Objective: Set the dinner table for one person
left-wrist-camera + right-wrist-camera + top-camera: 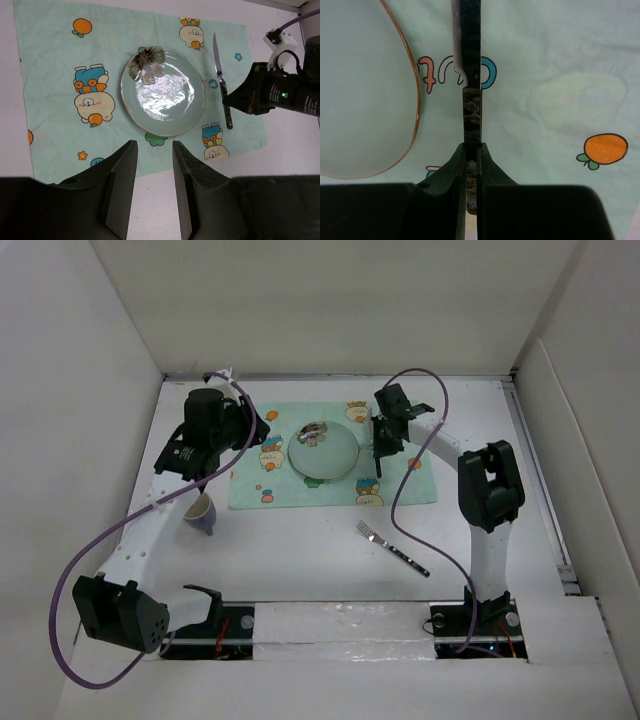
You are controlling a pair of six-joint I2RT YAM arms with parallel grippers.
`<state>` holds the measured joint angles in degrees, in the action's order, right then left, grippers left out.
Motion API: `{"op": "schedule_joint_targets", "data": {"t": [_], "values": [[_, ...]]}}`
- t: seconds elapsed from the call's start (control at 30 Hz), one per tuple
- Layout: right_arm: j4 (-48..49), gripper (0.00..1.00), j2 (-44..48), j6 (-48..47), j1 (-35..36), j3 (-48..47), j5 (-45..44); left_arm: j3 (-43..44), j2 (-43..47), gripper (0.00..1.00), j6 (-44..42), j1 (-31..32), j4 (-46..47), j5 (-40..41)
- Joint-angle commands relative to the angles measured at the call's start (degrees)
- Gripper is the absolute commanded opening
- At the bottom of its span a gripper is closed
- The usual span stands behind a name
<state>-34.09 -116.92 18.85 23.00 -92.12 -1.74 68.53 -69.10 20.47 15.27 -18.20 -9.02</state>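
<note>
**Knife going in beside the plate**

You are working on the white desk (300, 570), which is filling the floor of the walled bay, with both arm bases sitting at its near edge. The mint placemat (55, 55) is lying toward the far edge, about midway between the left and right edges, and it is carrying the plate (170, 105) at its middle.

Your right tool (471, 150) is pinching the knife (221, 82) by its dark handle, jaws narrow, with the blade pointing at the far edge. The knife is running alongside the plate's right rim, just beside it and not touching it. That looks like the setting position. Gripping at the handle end is keeping the fingers away from the rim. Whether the knife is resting on the cloth is not showing.

Your left tool (154, 146) is hovering over the placemat's left end, jaws partway apart and holding nothing, apparently parked out of the right arm's way.

The fork (392, 547) is lying on bare desk nearer the near edge, right of centre. The cup (203, 513) is standing toward the left edge, off the placemat. Both are probably waiting for their turn.
</note>
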Motion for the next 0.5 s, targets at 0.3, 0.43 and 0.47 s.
{"op": "schedule_joint_targets", "data": {"t": [0.3,0.43,0.47], "values": [[1.0,0.0,-4.2,1.1,-0.2,-2.1,0.1,-1.0,1.2,0.31,1.1,-0.2,3.3,-1.2],[1.3,0.0,-4.3,1.9,-0.2,-1.3,-0.1,-0.7,0.5,0.31,0.9,-0.2,3.3,-1.1],[1.1,0.02,-4.3,1.9,-0.2,-1.4,0.4,-0.6,0.4,0.31,0.9,-0.2,3.3,-1.3]]}}
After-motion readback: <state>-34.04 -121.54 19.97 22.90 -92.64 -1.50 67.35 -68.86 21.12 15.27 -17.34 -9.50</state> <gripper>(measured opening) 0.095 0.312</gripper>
